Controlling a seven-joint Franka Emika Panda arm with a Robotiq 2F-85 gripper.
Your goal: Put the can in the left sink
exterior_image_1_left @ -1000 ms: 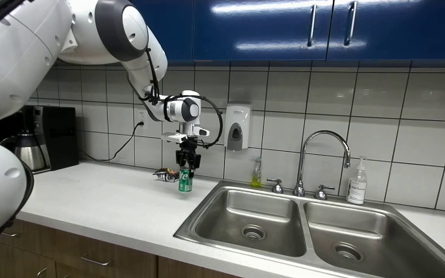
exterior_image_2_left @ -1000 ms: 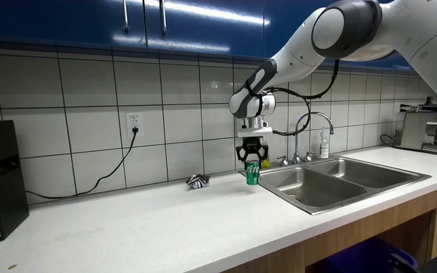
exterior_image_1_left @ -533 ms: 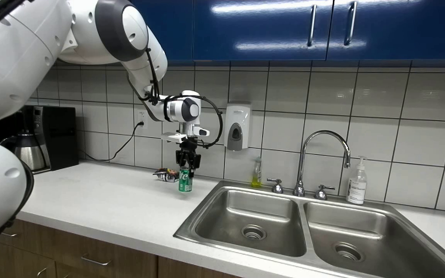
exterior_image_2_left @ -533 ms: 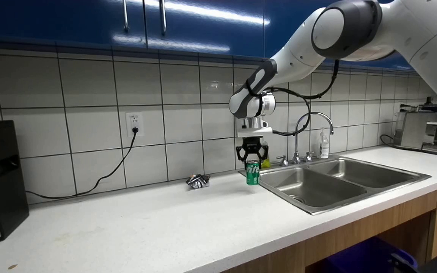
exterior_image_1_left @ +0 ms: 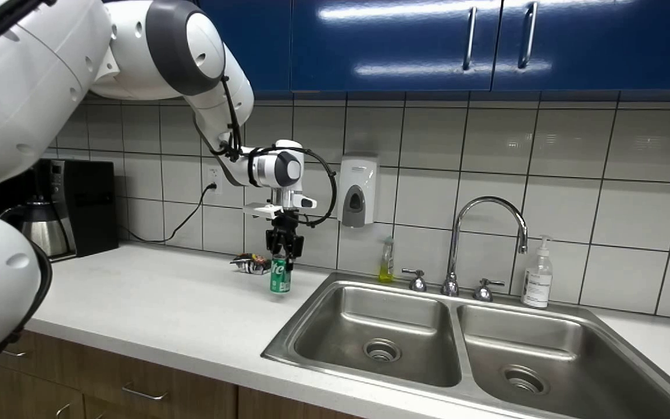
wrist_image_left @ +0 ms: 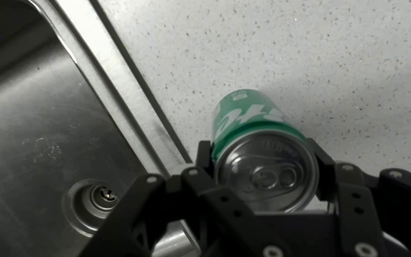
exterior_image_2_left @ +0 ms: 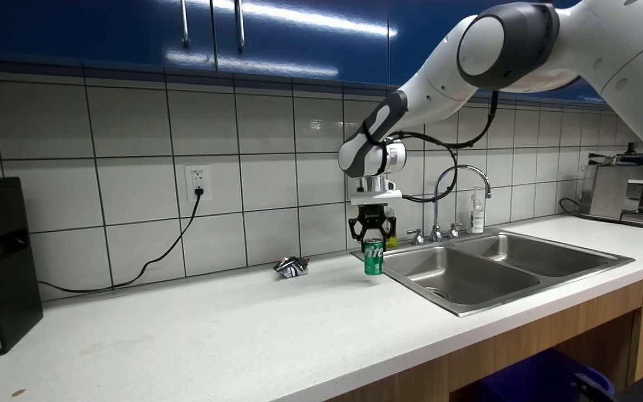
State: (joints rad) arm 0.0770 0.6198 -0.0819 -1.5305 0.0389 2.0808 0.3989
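Note:
The green can with a silvery top stands upright between my fingers; it shows in both exterior views (exterior_image_1_left: 280,281) (exterior_image_2_left: 373,262) and in the wrist view (wrist_image_left: 244,112). My gripper (exterior_image_1_left: 282,262) (exterior_image_2_left: 373,245) (wrist_image_left: 262,157) points down and is shut on the can's upper part, one finger on each side. The can hangs low over the counter, just beside the sink's edge; whether its bottom touches is hard to tell. The left sink (exterior_image_1_left: 335,343) (exterior_image_2_left: 461,279) is a steel basin with a round drain; it fills the left of the wrist view (wrist_image_left: 30,125).
The other basin (exterior_image_1_left: 597,372) lies beyond the left sink. A tall faucet (exterior_image_1_left: 456,244), a yellow-green bottle (exterior_image_1_left: 387,265) and a pump soap bottle (exterior_image_1_left: 537,282) stand along the sink's back. A crumpled snack bag (exterior_image_2_left: 292,267) lies by the wall. A soap dispenser (exterior_image_1_left: 359,189) hangs on the tiles.
Between half a second ago and now, my gripper and the can have moved slightly down and a little to the right in both exterior views. The grip is unchanged.

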